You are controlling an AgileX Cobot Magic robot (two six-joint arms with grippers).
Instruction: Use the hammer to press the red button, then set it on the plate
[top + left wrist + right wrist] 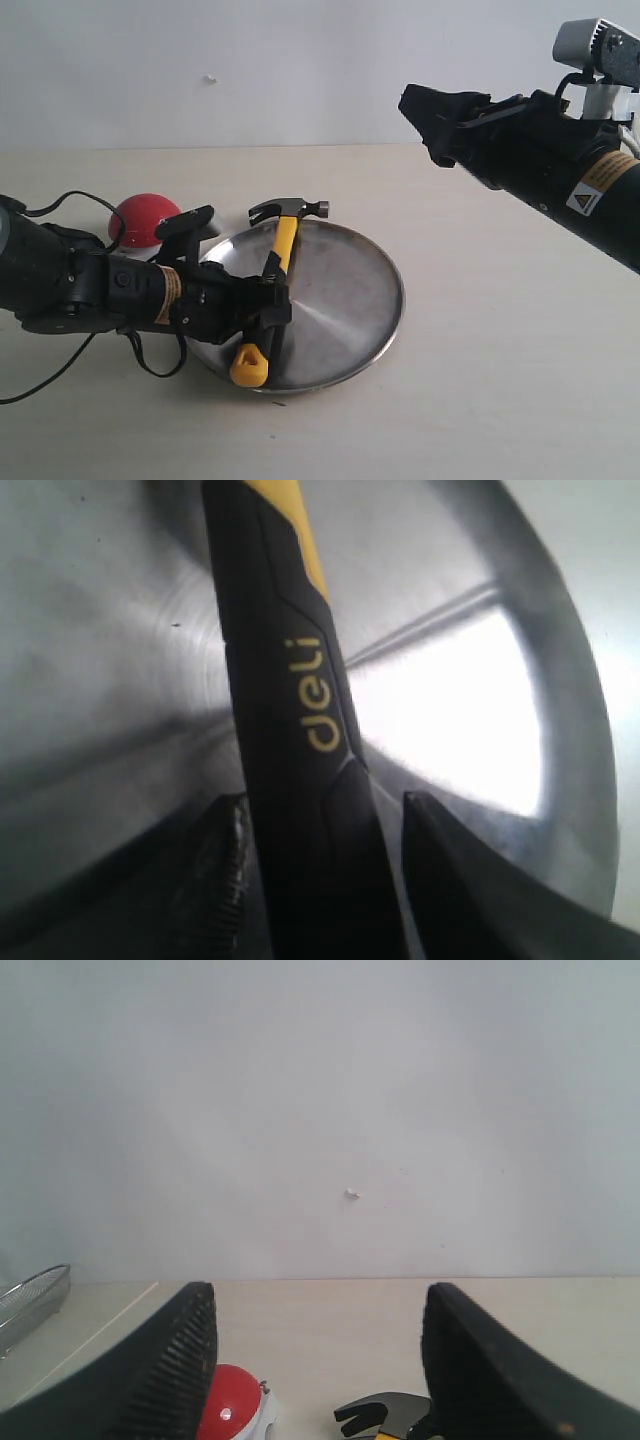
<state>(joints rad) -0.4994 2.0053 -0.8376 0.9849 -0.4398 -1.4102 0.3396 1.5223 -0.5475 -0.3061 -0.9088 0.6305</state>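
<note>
In the exterior view, the hammer (pixel 279 262) lies on the round metal plate (pixel 350 300), which stands on the pale surface (pixel 480 380). Its dark claw head rests at the far rim and its yellow handle end reaches the near left rim. The left pincer (pixel 272 298) comes in low from the left and sits around the black middle of the handle. The red button (pixel 143 218) is on the surface just beyond the plate, to the far left, and the left arm covers part of it. The right pincer (pixel 420 120) hangs high at the far right, well apart from the plate and from everything on the surface.

In the left wrist view, the black handle with the yellow word "deli" passes between the two dark fingers (pixel 225 870). One finger is against the handle or almost so. Between the other finger and the handle a thin strip of the shiny plate shows, so the left pincer is parted and loose around the handle, not clamped on it.

In the right wrist view, the two fingers (pixel 180 1370) of the right pincer stand wide apart with nothing between them – it is open and empty. Past them the white wall (pixel 320 1110) fills most of the picture. Below, the red button with its white base and the claw head of the hammer appear on the surface, and the corner of a wire rack (pixel 30 1300) shows at the edge.
</note>
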